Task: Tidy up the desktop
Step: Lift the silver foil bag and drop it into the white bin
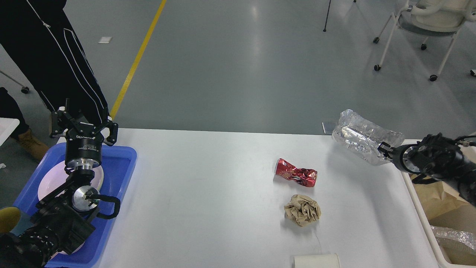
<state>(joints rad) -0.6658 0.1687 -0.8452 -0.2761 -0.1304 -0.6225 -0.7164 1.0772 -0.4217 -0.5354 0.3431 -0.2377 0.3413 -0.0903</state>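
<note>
Head view, single frame.

Item 1: counter (208,193), white with rounded corners, filled the lower centre of the frame, between a blue tray at lower left and a cream bin at lower right.

Item 2: right hand (384,150), centre right, was clenched on the lower right corner of a crumpled clear plastic bag (362,139). The bag hung clear of the counter, above its far right corner.

Item 3: left hand (84,120), left of the frame, pointed upward over the far end of the blue tray (119,167). Its fingers stood spread apart, released, with nothing between them.

Item 4: white plate (55,178), lying inside the blue tray, partly hidden by the left arm.

Item 5: crushed red can (296,176), on its side on the counter, right of centre.

Item 6: brown paper ball (302,210), on the counter, just below the can in the frame, apart from it.

Item 7: white roll (316,260), at the bottom edge, cut off by the frame.

Item 8: cream bin (422,203), lower right, held brown paper and clear film.

Item 9: person in dark striped clothing (55,56), upper left, standing on the grey floor beyond the tray.
</note>
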